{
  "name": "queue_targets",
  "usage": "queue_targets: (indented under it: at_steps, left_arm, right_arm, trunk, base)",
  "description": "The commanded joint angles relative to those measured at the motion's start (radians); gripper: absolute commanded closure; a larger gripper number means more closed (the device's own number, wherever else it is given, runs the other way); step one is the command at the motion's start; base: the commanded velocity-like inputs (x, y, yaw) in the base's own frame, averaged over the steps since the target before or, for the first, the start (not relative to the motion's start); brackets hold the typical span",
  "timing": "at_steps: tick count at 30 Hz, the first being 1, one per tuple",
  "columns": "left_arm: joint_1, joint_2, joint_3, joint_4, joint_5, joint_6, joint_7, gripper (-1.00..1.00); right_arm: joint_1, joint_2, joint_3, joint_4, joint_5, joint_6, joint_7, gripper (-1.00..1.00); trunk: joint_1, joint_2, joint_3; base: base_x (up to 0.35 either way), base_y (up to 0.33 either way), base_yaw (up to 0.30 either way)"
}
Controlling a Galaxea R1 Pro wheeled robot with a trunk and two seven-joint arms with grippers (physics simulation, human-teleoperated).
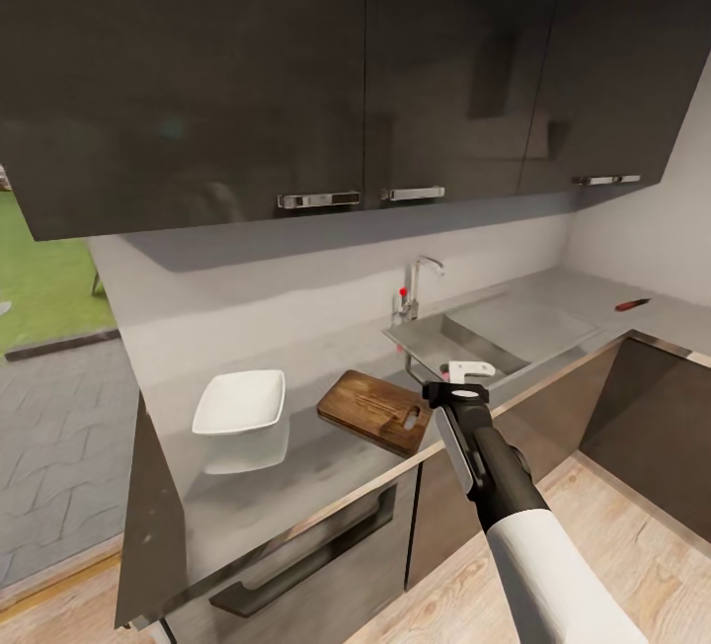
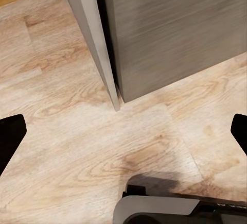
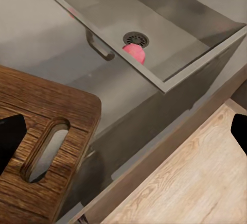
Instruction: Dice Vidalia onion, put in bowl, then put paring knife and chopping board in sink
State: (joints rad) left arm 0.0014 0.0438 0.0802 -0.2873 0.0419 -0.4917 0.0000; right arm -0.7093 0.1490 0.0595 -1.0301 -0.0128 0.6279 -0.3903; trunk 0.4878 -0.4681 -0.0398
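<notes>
The brown chopping board (image 1: 375,410) lies near the countertop's (image 1: 326,471) front edge, its handle slot toward the sink (image 1: 494,333). Left of it sits the white bowl (image 1: 242,403). The red-handled paring knife (image 1: 632,304) rests on the far right stretch of counter. My right gripper (image 1: 470,368) hovers open over the gap between board and sink. In the right wrist view, a pinkish-red round onion (image 3: 135,53) sits in the sink (image 3: 170,33) beside the drain, and the chopping board (image 3: 51,116) lies close under the open right gripper (image 3: 123,136). My left gripper (image 2: 123,131) hangs open over the floor.
A chrome tap (image 1: 420,283) with a red knob stands behind the basin. Dark wall cabinets (image 1: 326,61) hang low over the counter. The counter turns a corner at the right. Wood floor (image 2: 103,147) and a grey cabinet side panel (image 2: 170,28) lie below the left arm.
</notes>
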Motion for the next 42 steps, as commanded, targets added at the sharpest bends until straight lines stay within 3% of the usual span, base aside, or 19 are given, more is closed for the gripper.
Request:
queue_targets:
  at_steps: [1,28,42]
  left_arm:
    - [0.0,0.0,0.0,-0.001,0.004,-0.001,0.0,-1.0]
    - [0.0,-0.001,0.0,0.0,0.004,-0.001,0.0,-1.0]
    - [0.0,-0.001,0.0,0.0,0.004,-0.001,0.0,-1.0]
  right_arm:
    - [-0.001,0.0,0.002,-0.001,-0.001,0.006,-0.005,-1.0]
    - [-0.001,-0.012,0.002,-0.001,-0.003,0.007,-0.005,-1.0]
    - [-0.001,-0.012,0.003,-0.001,-0.003,0.007,-0.005,-1.0]
  trunk:
    - [0.001,-0.002,-0.002]
    - [0.001,-0.002,-0.035]
    - [0.001,-0.002,-0.036]
  base:
    - [0.0,0.0,0.0]
    - [0.0,0.0,0.0]
    - [0.064,0.014,0.0]
